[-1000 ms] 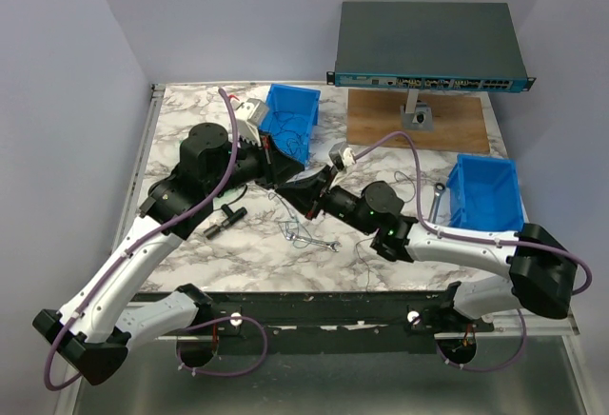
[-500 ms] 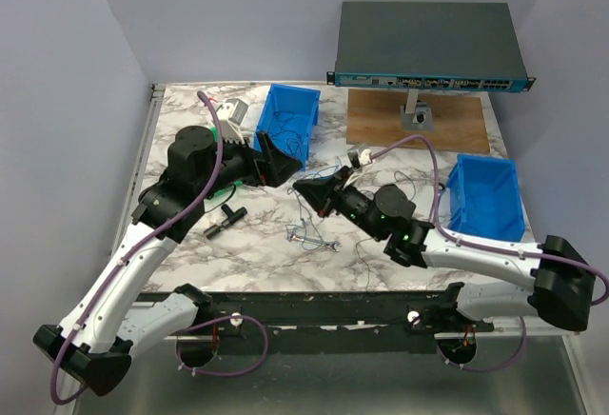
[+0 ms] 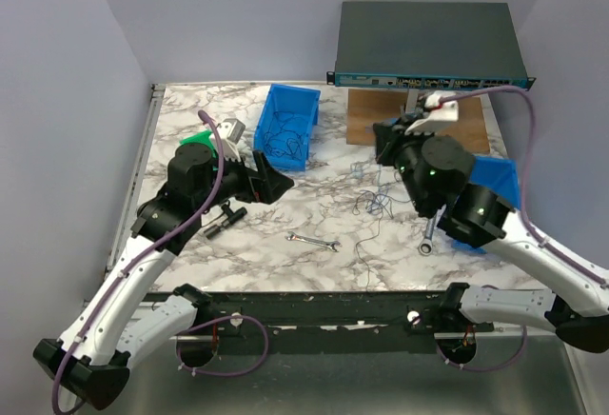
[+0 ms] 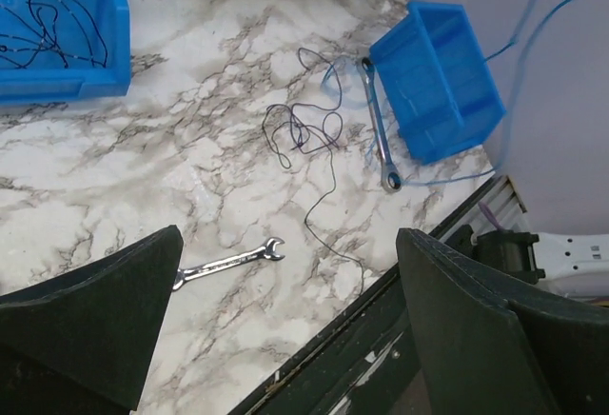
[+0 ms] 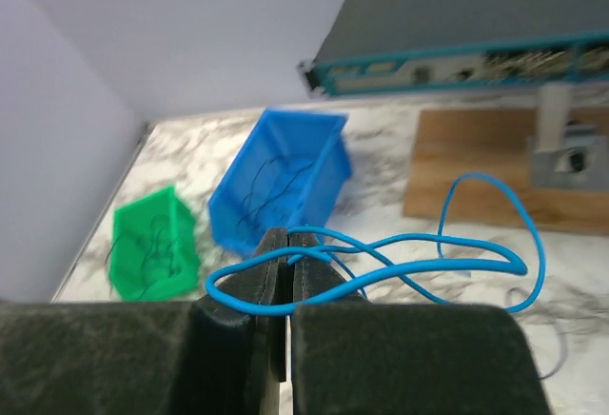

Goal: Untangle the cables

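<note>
In the overhead view the right arm (image 3: 481, 213) covers much of the blue bin (image 3: 502, 179) at right centre, and the cables (image 3: 374, 201) beside it are too thin to separate by strand. The left wrist view crops a second blue bin (image 4: 67, 72) at upper left; the right wrist view blurs the green bin (image 5: 176, 280) at lower left.

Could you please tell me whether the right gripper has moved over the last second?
Yes. The right gripper, shut on a blue cable, has swung right and farther back, up to the wooden board.
</note>
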You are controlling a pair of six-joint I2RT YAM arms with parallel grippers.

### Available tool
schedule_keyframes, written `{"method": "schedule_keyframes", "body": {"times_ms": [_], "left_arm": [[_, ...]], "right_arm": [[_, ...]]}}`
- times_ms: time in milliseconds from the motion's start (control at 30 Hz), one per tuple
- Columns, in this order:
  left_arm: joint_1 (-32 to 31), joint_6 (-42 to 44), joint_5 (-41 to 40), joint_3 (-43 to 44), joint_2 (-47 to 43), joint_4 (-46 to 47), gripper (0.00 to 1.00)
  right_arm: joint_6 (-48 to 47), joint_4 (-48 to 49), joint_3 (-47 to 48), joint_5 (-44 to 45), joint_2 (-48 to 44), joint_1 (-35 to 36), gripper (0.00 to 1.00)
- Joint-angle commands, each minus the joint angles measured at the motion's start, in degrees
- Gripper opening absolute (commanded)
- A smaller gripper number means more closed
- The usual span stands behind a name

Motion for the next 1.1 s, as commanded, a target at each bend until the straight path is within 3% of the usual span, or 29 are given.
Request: {"method": "schedule_keyframes", "body": {"times_ms": [0, 233, 433, 733, 933, 1067], "left_arm": [[0.3, 2.3, 1.8, -3.5, -1.1, 0.8, 0.99], [-0.6, -3.9, 4.9, -17.0, -3.5, 12.8, 0.99], [-5.5, -4.8, 2.7, -19.5, -2.7, 15.7, 0.98], [-12.9, -2.6, -3.9, -23.8, -0.1, 21.7, 0.99], [-15.6, 1.6, -8.4, -29.0, 2.1, 29.7, 0.98], [-16.7, 4.7, -8.3, -32.9, 3.0, 37.4, 0.98]], "right_arm": [[-9.3, -11.6, 9.2, 13.8, -1.3, -2.3, 0.01], [-22.2, -10.3, 18.6, 25.7, 1.3, -7.3, 0.01], [-27.2, -9.3, 19.0, 31.1, 4.0, -16.2, 0.01], [-26.5, -6.7, 13.7, 27.1, 3.1, -31.5, 0.01], [-22.5, -8.7, 10.1, 20.0, 5.5, -46.8, 0.01], [-17.7, -8.9, 7.1, 18.9, 5.4, -49.0, 0.01]]}}
